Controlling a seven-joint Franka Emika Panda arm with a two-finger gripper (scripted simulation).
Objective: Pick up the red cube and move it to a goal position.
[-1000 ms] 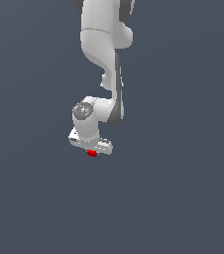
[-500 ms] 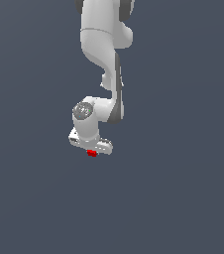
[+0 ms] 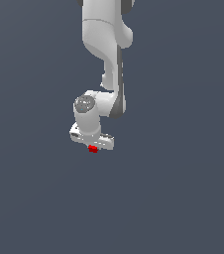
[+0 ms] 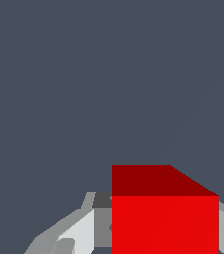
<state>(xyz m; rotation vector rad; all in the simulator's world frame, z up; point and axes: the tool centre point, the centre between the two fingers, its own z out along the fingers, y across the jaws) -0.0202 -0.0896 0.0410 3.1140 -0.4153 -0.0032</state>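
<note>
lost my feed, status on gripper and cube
Gripper shut on cube. Cube between the fingers. Nothing in the way.

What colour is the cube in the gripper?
Bright red cube, plain-faced, one face darker in shade; clearest in the wrist view.

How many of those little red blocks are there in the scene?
1. The only red cube sits at the tip of the white arm, between its fingers. Nothing else red shows in either view.
</note>
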